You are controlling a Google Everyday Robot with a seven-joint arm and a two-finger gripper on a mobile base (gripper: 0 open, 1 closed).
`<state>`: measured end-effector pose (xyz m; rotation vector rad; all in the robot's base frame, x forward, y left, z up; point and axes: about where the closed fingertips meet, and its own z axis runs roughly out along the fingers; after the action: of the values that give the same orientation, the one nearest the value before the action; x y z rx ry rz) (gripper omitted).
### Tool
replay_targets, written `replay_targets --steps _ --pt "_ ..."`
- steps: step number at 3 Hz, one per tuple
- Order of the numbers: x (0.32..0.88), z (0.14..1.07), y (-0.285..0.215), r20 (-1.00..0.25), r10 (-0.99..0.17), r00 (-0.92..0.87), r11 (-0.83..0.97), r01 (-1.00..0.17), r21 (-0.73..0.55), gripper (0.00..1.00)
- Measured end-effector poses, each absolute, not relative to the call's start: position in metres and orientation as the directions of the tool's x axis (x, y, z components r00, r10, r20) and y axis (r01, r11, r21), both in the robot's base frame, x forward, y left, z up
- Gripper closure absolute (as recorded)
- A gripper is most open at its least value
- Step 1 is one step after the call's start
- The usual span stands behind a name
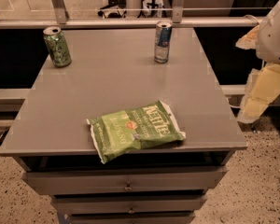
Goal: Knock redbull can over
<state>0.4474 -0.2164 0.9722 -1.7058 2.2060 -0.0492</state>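
In the camera view, the redbull can (pixel 162 42) stood upright near the far edge of the surface (pixel 112 92). My tool (pixel 260 94) hung beyond the right edge, with the can leftward and farther back; the tool was open.

We saw the redbull can (pixel 162 42) standing upright on the grey tabletop (pixel 107 92), close to the far edge and somewhat right of the middle. It was a slim, tall metal can with blue and silver panels and a small red mark low on the side that faced us. Its top was silver, and the rim caught the light. Its base sat flat on the surface, with no lean that we could make out, and it stood free. We could not read its lettering. The gripper (pixel 259 99) hung beyond the table's right edge, well apart from the can.
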Motion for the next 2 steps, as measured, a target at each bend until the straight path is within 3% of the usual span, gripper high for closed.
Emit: replay_targets --steps 1,2 --pt "0.466 0.962 -0.217 -0.309 -0.927 -0.214 0.291 -0.929 -0.228 0.00" --pt "0.523 0.954 -0.217 -0.423 -0.878 -0.223 0.347 -0.905 -0.244 0.00"
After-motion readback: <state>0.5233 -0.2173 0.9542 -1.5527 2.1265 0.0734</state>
